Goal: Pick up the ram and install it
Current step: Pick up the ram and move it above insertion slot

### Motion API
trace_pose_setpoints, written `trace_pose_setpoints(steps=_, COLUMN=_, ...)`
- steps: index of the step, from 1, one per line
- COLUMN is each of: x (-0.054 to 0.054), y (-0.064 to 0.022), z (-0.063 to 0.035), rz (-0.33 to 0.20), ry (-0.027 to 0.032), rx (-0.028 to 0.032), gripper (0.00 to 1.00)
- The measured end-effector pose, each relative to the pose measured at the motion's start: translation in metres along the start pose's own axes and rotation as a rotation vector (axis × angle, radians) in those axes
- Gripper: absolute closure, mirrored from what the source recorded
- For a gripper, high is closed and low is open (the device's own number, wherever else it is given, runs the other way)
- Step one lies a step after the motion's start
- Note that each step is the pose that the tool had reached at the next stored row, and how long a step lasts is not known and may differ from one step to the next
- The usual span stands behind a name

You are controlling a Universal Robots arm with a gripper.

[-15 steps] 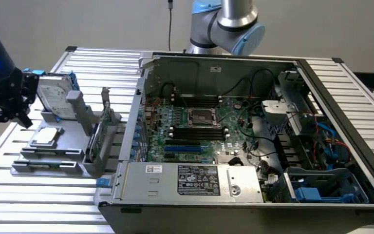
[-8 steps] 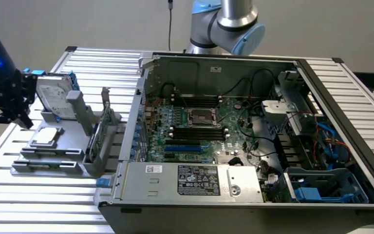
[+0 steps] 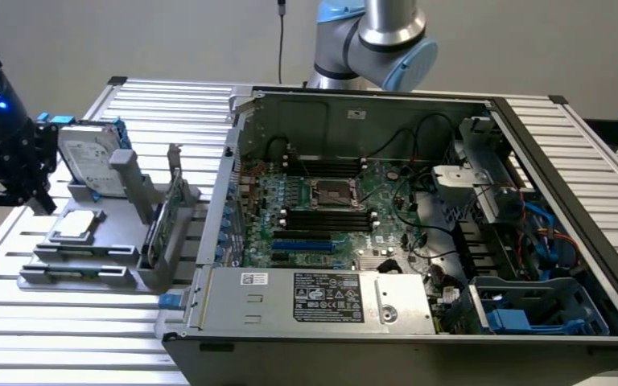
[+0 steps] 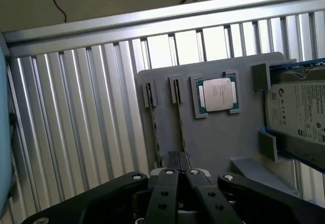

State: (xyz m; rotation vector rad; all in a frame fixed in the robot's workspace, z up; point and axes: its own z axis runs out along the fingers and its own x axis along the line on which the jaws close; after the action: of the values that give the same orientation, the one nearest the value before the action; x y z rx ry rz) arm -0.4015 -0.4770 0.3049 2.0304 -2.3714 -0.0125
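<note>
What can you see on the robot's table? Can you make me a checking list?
Surface: slatted metal table, carrying an open computer case and a gray holder.
Job's things: the ram stands on edge in the gray holder, not yet in the motherboard.
Clutter: hard drive and processor chip sit in the same holder.
Grippers: gripper is close over the holder, near its narrow slots.
Cables: black cables and blue cables inside the case; one thin cable against the wall.
Surroundings: plain wall; another robot arm behind the case.
</note>
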Motion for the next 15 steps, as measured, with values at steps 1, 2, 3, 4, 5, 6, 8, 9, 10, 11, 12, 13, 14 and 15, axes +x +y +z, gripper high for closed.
trace_pose_setpoints(steps=1, x=0.000, y=0.0000, z=0.0000, rz=0.000, ry=0.0000, rx=0.0000, gripper=0.88)
trace_pose_setpoints(steps=2, x=0.000, y=0.0000, z=0.0001, rz=0.000, ry=0.0000, rx=0.0001, gripper=0.88)
trace_pose_setpoints(steps=3, x=0.000, y=0.0000, z=0.0008, rz=0.000, ry=-0.0001, rx=0.0002, gripper=0.76)
trace_pose_setpoints(steps=4, x=0.000, y=0.0000, z=0.0024, rz=0.000, ry=-0.0001, rx=0.0002, gripper=0.76)
trace_pose_setpoints(steps=5, x=0.000, y=-0.0001, z=0.0041, rz=0.000, ry=0.0000, rx=0.0001, gripper=0.76)
trace_pose_setpoints(steps=6, x=0.000, y=-0.0002, z=0.0059, rz=-0.001, ry=0.0001, rx=0.0000, gripper=0.69)
trace_pose_setpoints(steps=8, x=0.000, y=-0.0003, z=0.0096, rz=-0.002, ry=0.0000, rx=0.0002, gripper=0.69)
trace_pose_setpoints(steps=9, x=0.001, y=-0.0003, z=0.0114, rz=-0.003, ry=0.0000, rx=0.0002, gripper=0.69)
trace_pose_setpoints(steps=10, x=0.001, y=-0.0004, z=0.0131, rz=-0.004, ry=0.0002, rx=0.0001, gripper=0.69)
trace_pose_setpoints(steps=11, x=0.001, y=-0.0005, z=0.0150, rz=-0.005, ry=0.0001, rx=0.0001, gripper=0.69)
trace_pose_setpoints(steps=12, x=0.001, y=-0.0005, z=0.0168, rz=-0.007, ry=0.0002, rx=0.0001, gripper=0.69)
trace_pose_setpoints(steps=13, x=0.001, y=-0.0006, z=0.0186, rz=-0.010, ry=0.0002, rx=0.0001, gripper=0.69)
trace_pose_setpoints(steps=14, x=0.002, y=-0.0007, z=0.0205, rz=-0.015, ry=0.0003, rx=0.0002, gripper=0.68)
trace_pose_setpoints(steps=15, x=0.002, y=-0.0008, z=0.0222, rz=-0.020, ry=0.0003, rx=0.0003, gripper=0.62)
